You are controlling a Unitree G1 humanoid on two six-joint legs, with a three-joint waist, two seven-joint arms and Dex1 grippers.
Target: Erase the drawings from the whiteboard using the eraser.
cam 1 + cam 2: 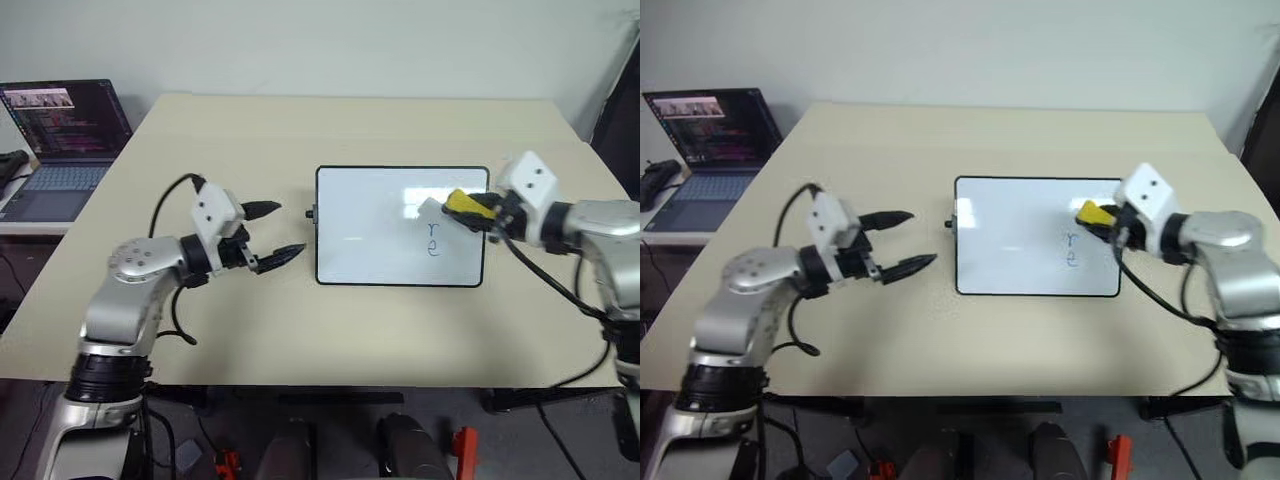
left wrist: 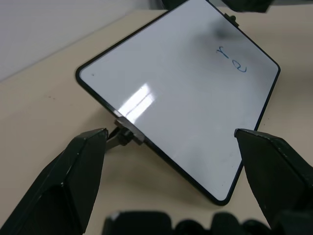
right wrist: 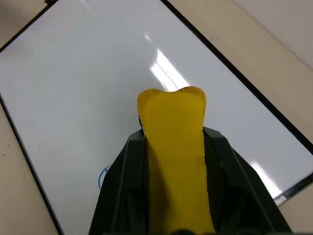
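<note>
The whiteboard [image 1: 380, 225] lies flat on the beige table, black-framed. Blue drawings, an "r" [image 1: 433, 230] above an "e" [image 1: 433, 249], sit near its right end; the left wrist view shows them too [image 2: 232, 58]. My right gripper [image 1: 478, 210] hovers over the board's right edge, shut on the yellow eraser [image 1: 461, 203], whose tip points toward the board's upper right area, just above the letters. In the right wrist view the eraser [image 3: 176, 161] is squeezed between both fingers. My left gripper [image 1: 272, 232] is open, left of the board, near its knob [image 2: 124, 134], holding nothing.
An open laptop [image 1: 62, 140] stands on a side desk at the far left. The table [image 1: 300, 330] has bare surface all round the board. A wall lies behind the table's far edge.
</note>
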